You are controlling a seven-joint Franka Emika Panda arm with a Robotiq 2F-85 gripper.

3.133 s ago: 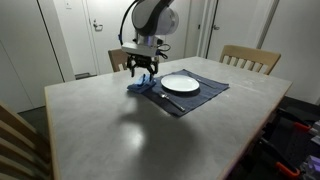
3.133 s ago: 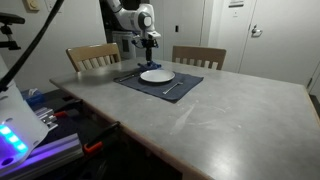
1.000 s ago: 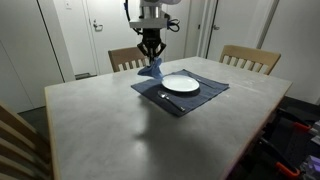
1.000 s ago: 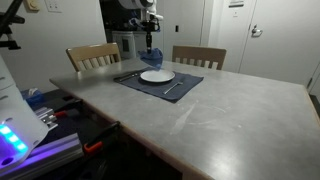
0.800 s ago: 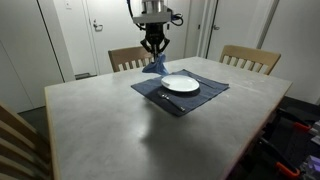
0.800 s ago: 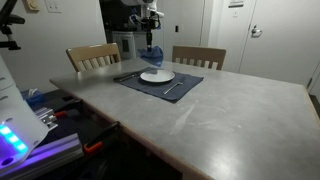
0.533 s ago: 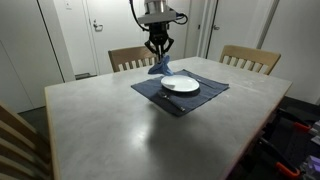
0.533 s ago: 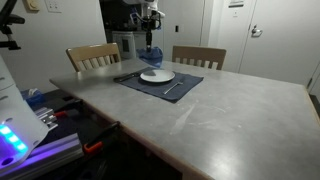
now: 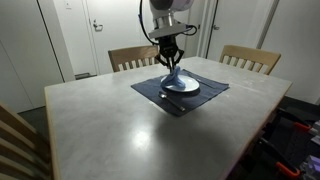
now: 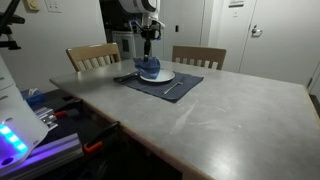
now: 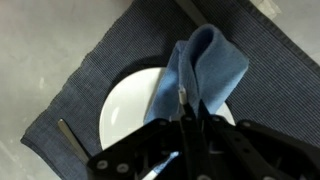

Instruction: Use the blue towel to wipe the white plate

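1. Hand (image 9: pixel 172 64) hangs straight down over the white plate (image 9: pixel 190 87), its fingers pinched together on the top of the blue towel (image 9: pixel 173 78).
2. Seen in the wrist view, the hand (image 11: pixel 188 108) comes in from the bottom edge. Its two dark fingers meet on a fold of the towel (image 11: pixel 208 62), with no gap showing between them.
3. From that grip the towel drops in a loose bunch. In both exterior views its lower end reaches the plate, and it seems to rest there rather than hang clear.
4. In the wrist view the towel covers one side of the plate (image 11: pixel 128 108), while the other side is bare and white.
5. In an exterior view the towel (image 10: pixel 148 68) sits on the half of the plate (image 10: pixel 162 76) nearer the chairs, and the hand (image 10: pixel 148 52) is right above it.
6. Under the plate lies a dark mat (image 9: pixel 178 102), flat on the grey surface (image 9: pixel 100 130).
7. A thin utensil (image 11: pixel 70 136) lies on the mat just beside the plate. A second one (image 11: pixel 190 10) lies on the mat at the far side of the plate.
8. Behind the plate, two wooden chairs (image 9: pixel 250 58) (image 9: pixel 124 58) stand against the far edge of the surface.
9. Above the plate, the arm (image 9: pixel 166 14) rises out of the top of the exterior views.
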